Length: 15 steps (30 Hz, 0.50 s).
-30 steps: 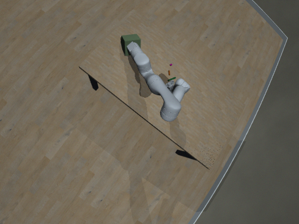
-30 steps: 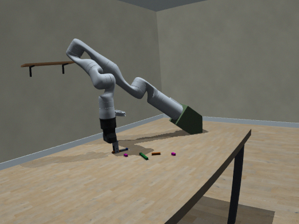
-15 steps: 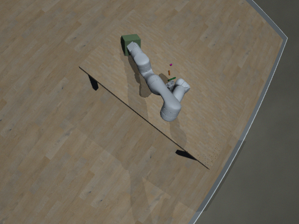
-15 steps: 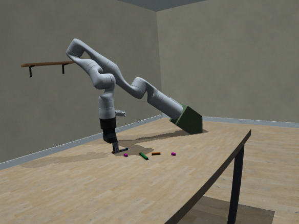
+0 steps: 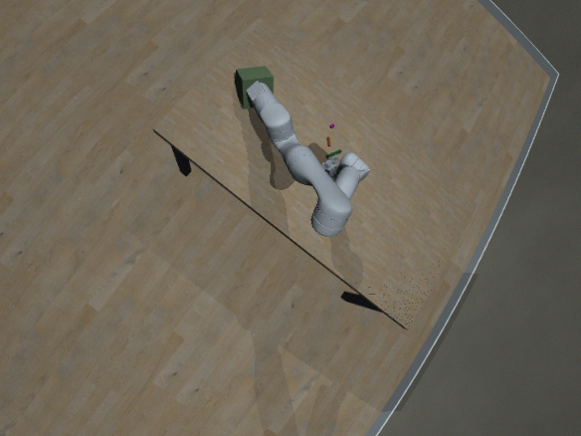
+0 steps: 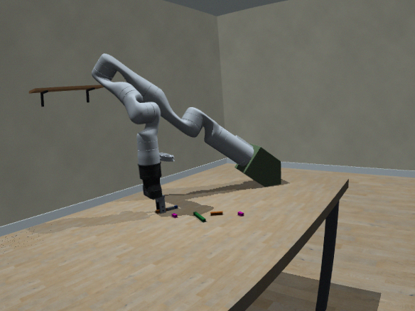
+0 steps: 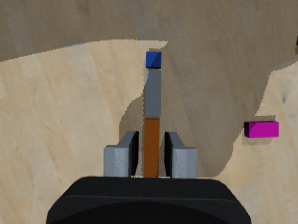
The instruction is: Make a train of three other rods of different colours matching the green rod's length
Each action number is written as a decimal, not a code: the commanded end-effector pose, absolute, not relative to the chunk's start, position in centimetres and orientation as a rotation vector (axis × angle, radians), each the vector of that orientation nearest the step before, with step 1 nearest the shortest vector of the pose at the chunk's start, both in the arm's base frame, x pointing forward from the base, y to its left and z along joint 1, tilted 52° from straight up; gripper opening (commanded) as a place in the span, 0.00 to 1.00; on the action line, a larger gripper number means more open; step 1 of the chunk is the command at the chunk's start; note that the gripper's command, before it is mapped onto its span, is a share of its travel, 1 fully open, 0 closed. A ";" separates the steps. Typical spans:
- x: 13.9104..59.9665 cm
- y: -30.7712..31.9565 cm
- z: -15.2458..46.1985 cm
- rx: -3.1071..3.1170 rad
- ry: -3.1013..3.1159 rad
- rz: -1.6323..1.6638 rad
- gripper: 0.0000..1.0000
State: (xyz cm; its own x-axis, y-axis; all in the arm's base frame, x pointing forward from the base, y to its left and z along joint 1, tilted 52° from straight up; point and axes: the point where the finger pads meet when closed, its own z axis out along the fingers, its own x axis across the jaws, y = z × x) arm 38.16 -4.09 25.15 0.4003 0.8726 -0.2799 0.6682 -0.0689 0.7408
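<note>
Room: I see plain grey-green walls with pale skirting, meeting beyond the bench.
Floor: light wood planks, shadowed under the bench.
Bench: a wood-grained top, dark along its long edge; specks mark one end corner of that edge.
Arm: my arm arches over the bench, its shadow across the grain.
Shelf: a brown board on black wall brackets.
Base: a green block, in from the other corner of the dark edge.
Tool: my gripper is spread, pinching nothing, fingers either side of the train's orange rod.
Green rod: the reference rod lies inward from the dark edge, apart from the train.
Spare orange: one rod, on the base side of the green.
Train: orange, grey rod, blue rod, nearly straight, well inside the dark edge.
Magentas: one beside the train, apart; another beyond the spare orange.
</note>
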 end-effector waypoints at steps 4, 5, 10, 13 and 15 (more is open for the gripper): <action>38.2 -4.1 25.2 1.803 1.337 0.302 0.54; 38.2 -4.1 25.2 1.803 1.337 0.302 0.54; 38.2 -4.1 25.2 1.803 1.337 0.302 0.54; 38.2 -4.1 25.2 1.803 1.337 0.302 0.54; 38.2 -4.0 25.2 1.803 1.337 0.302 0.54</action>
State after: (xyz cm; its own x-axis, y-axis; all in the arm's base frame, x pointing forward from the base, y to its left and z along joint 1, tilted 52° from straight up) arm 38.15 -4.09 25.15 0.4005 0.8725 -0.2800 0.6682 -0.0689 0.7408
